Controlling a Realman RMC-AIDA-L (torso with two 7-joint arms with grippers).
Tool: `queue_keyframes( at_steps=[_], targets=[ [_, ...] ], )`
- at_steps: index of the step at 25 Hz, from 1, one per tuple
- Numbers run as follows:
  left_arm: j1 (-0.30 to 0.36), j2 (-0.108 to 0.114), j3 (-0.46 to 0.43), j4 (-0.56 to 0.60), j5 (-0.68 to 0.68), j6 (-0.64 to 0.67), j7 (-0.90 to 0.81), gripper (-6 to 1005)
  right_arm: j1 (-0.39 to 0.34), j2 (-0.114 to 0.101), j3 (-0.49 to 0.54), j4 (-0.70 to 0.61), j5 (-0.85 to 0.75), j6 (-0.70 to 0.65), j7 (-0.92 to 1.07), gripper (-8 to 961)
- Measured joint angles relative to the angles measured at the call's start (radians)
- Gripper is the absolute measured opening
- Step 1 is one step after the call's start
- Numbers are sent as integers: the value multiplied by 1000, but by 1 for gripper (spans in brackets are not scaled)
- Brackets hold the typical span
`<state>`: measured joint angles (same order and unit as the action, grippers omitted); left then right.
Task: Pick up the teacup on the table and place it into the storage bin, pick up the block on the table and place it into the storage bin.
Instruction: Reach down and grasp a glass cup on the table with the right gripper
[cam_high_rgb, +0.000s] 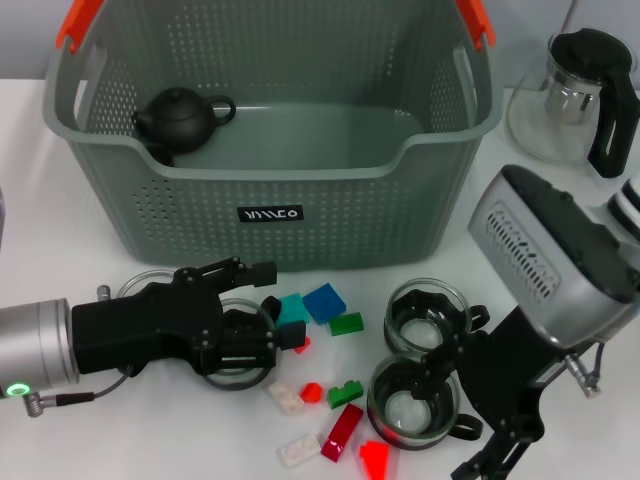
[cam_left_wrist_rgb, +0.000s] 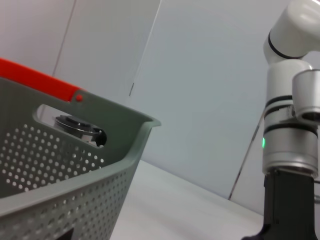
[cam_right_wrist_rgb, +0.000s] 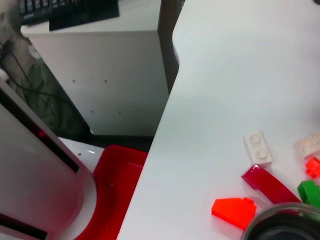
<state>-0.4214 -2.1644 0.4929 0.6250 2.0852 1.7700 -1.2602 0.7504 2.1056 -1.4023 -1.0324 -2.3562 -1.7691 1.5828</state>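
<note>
The grey-green storage bin (cam_high_rgb: 270, 215) with orange handles stands at the back of the table, and its perforated wall (cam_left_wrist_rgb: 60, 170) shows at the left of the left wrist view. My left gripper (cam_high_rgb: 283, 303) lies low in front of the bin, open, its fingers (cam_high_rgb: 240, 270) over a glass teacup (cam_high_rgb: 238, 378) that is mostly hidden beneath it. A teal block (cam_high_rgb: 293, 310) sits right at the fingertips. Two more glass teacups (cam_high_rgb: 425, 315) (cam_high_rgb: 408, 408) stand front right, with my right gripper (cam_high_rgb: 490, 400) against the nearer one. Its rim (cam_right_wrist_rgb: 285, 225) shows in the right wrist view.
A black teapot (cam_high_rgb: 180, 115) lies inside the bin. Blue (cam_high_rgb: 324, 300), green (cam_high_rgb: 347, 323), white (cam_high_rgb: 285, 398), dark red (cam_high_rgb: 342, 432) and orange (cam_high_rgb: 375, 460) blocks are scattered in front. A glass teapot (cam_high_rgb: 580, 95) stands back right. The table edge (cam_right_wrist_rgb: 150, 150) drops to a red floor bin (cam_right_wrist_rgb: 117, 195).
</note>
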Motion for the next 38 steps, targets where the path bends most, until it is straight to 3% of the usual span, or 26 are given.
queue_keyframes(
  at_steps=[18,32,38],
  targets=[
    [4,4,-17,-5,-1,0,18,935,0,2,-221,3,51,154,79,915],
    [15,2,-21,-5,0,0,33,934,0,0,-244,4,31,167,95,910],
    [17,0,-20,-5,0,0,33,934,0,0,-258,6,21,172,115,819]
  ],
)
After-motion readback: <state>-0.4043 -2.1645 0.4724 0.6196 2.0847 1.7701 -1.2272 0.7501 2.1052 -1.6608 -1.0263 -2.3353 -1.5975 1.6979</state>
